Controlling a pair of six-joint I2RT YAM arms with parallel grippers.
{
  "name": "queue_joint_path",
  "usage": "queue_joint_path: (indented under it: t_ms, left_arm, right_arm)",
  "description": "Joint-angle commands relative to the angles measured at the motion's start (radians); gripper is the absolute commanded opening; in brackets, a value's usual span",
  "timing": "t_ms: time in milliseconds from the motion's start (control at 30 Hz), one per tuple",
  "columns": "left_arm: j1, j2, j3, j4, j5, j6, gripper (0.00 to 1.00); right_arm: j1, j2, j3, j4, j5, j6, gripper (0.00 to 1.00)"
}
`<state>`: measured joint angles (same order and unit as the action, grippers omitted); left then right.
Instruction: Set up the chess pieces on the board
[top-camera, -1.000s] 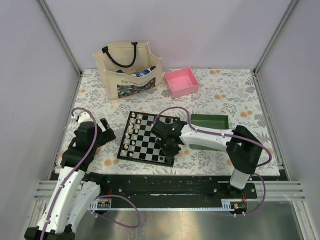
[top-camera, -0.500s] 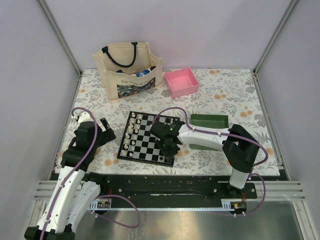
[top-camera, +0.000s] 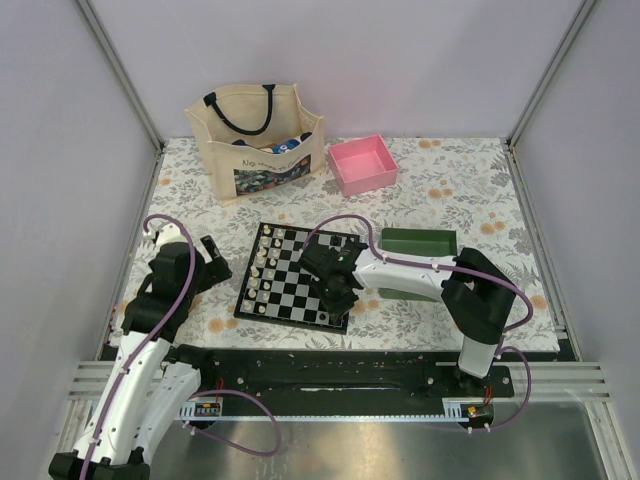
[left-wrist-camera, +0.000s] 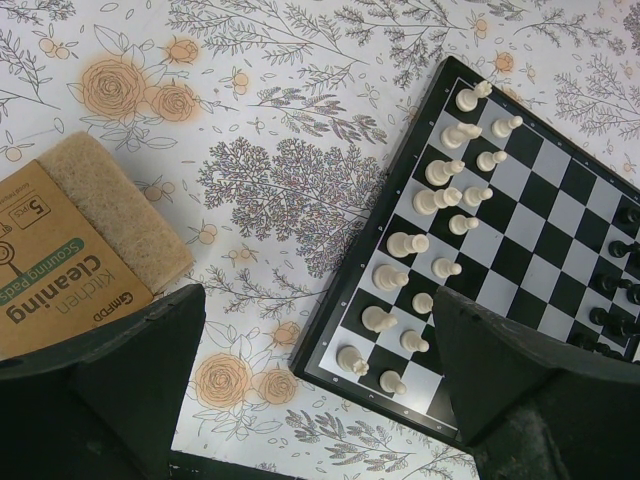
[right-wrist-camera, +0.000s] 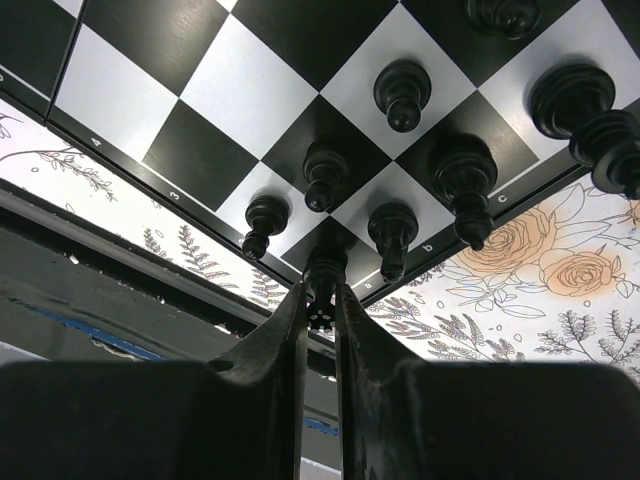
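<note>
One piece pinched in right gripper; left gripper wide, empty. Lower plumb onto board corner, then release.

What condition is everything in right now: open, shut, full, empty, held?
Board, flat, partly set.
Cream chessmen, standing in two rows.
Right hand, shut on a black chessman at the board's edge.
Other black chessmen, standing on their squares.
Left hand, open, holding nothing.
Tote bag, upright, open, things inside.
Pink tray, empty.
Green tray, partly hidden; visible part empty.
</note>
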<state>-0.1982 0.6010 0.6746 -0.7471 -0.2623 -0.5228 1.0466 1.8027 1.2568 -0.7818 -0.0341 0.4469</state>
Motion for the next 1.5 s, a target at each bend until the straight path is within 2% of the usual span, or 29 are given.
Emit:
queue_joint_path:
  t_ms: [0, 900, 1100, 1467]
  left_arm:
    - [0.0, 0.005, 0.016, 0.04, 0.0, 0.007, 0.99]
    - [-0.001, 0.005, 0.016, 0.041, 0.005, 0.007, 0.99]
    - [-0.001, 0.005, 0.016, 0.041, 0.003, 0.009, 0.99]
    - [-0.001, 0.008, 0.017, 0.041, 0.009, 0.007, 0.99]
  right_arm:
    - [0.01, 0.003, 0.041, 0.013, 0.055, -0.01, 0.18]
    - [0.01, 0.001, 0.029, 0.03, 0.037, -0.013, 0.26]
    - [0.01, -0.005, 0.026, 0.033, 0.039, -0.016, 0.35]
    - [0.01, -0.043, 0.019, 0.027, -0.003, -0.019, 0.37]
